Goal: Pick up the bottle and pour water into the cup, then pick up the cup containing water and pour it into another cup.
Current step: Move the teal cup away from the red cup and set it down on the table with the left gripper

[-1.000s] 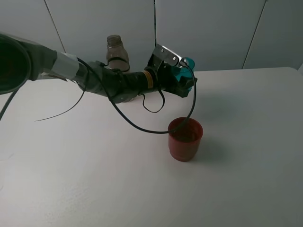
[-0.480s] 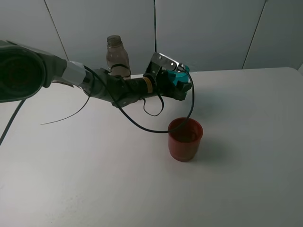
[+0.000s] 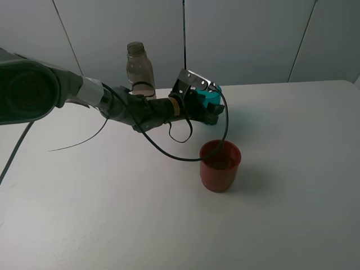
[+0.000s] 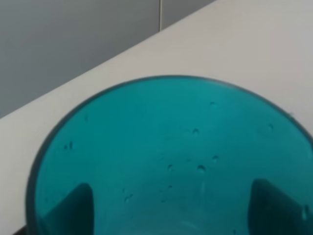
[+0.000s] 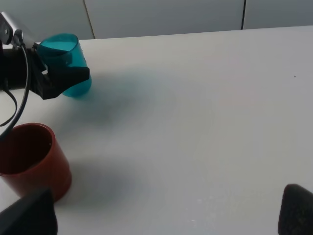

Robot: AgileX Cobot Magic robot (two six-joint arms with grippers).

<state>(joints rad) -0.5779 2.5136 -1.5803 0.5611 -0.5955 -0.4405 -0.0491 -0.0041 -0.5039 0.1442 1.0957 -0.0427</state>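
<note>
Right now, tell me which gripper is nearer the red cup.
Left. The left gripper, shut on the teal cup, sits just behind the red cup. The right gripper stands farther off to its right, fingers spread.

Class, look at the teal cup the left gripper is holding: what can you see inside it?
Inside the teal cup only scattered droplets cling to the wall. Its bottom is out of frame, so any remaining water cannot be seen.

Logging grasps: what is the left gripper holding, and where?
The left gripper holds the teal cup by its side wall, fingers on opposite sides.
</note>
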